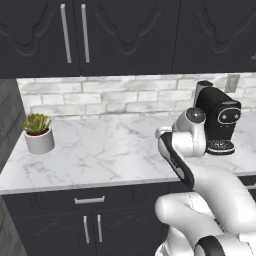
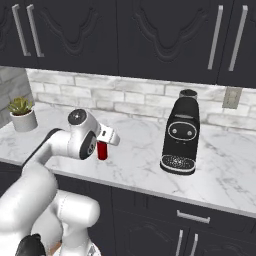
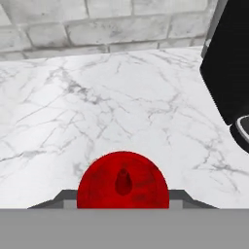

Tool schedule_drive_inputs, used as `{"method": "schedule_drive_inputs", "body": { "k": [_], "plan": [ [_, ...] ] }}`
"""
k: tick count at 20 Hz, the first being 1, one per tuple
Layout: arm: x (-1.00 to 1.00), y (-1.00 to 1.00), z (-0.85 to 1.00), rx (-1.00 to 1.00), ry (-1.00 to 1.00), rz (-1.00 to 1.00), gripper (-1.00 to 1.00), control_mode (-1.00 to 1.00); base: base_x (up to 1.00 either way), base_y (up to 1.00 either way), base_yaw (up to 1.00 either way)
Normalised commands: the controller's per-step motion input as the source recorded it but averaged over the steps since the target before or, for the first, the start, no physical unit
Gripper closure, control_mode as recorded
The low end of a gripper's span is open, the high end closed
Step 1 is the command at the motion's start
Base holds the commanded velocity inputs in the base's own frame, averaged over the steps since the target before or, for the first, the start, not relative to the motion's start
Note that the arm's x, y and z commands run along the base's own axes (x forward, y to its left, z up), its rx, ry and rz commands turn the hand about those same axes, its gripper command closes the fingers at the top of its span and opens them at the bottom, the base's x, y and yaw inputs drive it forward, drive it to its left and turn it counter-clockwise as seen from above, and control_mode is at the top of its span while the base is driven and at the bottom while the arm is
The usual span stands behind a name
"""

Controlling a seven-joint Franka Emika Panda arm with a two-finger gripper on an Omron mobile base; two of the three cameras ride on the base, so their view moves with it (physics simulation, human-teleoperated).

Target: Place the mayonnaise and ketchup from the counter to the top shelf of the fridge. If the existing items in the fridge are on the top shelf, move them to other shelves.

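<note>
The small red ketchup bottle hangs under the two-finger gripper, above the white-grey marbled counter. The jaws look partly closed around it, with a finger visible on either side. Carry it upright, clear of the black coffee machine.

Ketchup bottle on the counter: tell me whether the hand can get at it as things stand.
Probably yes: the hand is already right at the ketchup bottle, a finger on either side, with bare counter around it.
</note>
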Motion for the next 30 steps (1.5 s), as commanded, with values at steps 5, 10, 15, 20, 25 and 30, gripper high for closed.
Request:
{"method": "schedule_drive_inputs", "body": {
  "k": [5,10,15,20,25,30],
  "plan": [
    [-1.0,0.21,1.0,0.0,0.0,-0.02,1.0,-1.0,0.0,0.0,0.0],
    [-1.0,0.15,0.99,0.0,0.0,0.0,1.0,-1.0,0.0,0.0,0.0],
    [-0.98,0.05,0.79,0.0,0.02,-0.01,1.0,-1.0,0.0,0.0,0.0],
    [-0.92,0.12,0.75,0.0,0.0,0.0,1.0,-1.0,0.0,0.0,0.0],
    [-0.66,0.11,0.35,0.0,-0.06,0.0,1.0,-1.0,0.0,0.0,0.0],
    [-0.02,0.0,0.0,0.0,0.0,0.0,1.0,-1.0,0.0,0.0,0.0]
  ]
}}
